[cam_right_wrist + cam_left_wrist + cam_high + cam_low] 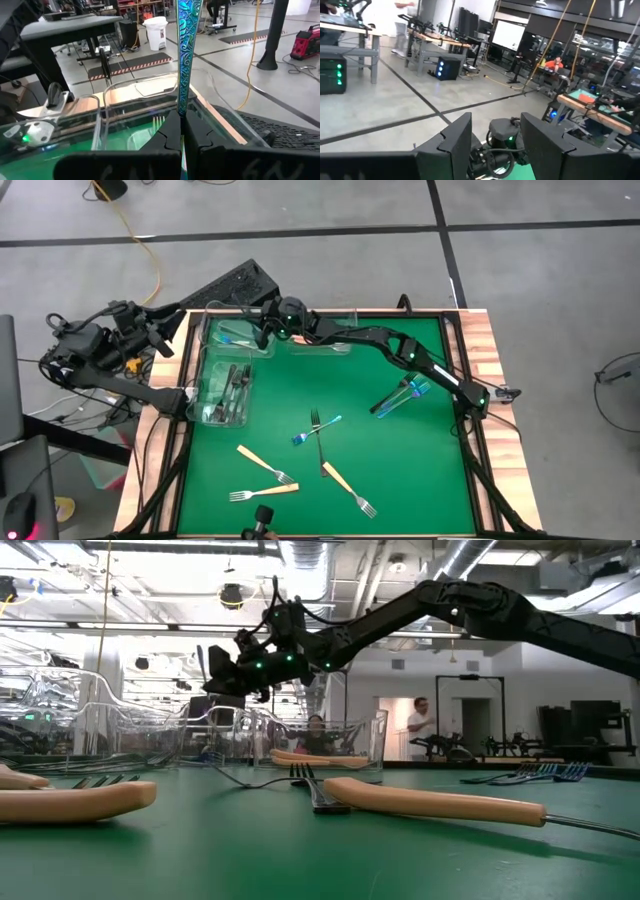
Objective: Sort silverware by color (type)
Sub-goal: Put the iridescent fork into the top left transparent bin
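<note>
My right gripper (262,328) reaches across to the table's far left corner and hovers over a clear bin (238,336) holding blue forks. It is shut on a blue-iridescent fork (189,50). In the low view this gripper (228,675) hangs above the bins. My left gripper (495,145) is open, parked off the table's left side (150,330). Loose on the green mat lie tan-handled forks (265,463) (262,492) (348,488), a blue fork (318,428) crossed by a dark fork (319,445), and a cluster of blue forks (405,395). My right gripper pinches the blue fork between its two fingers (167,132) on the patterned handle (182,107). The rest of the handle stands up from the fingertips, crosswise to them. The fork's other end is hidden between the fingers. The fork is lifted clear, above the bin.
A clear bin with dark forks (226,392) sits near the left edge. Another clear bin (325,338) at the far edge holds a tan fork (310,758). The right arm (400,350) spans the far half of the mat. People show in the room beyond.
</note>
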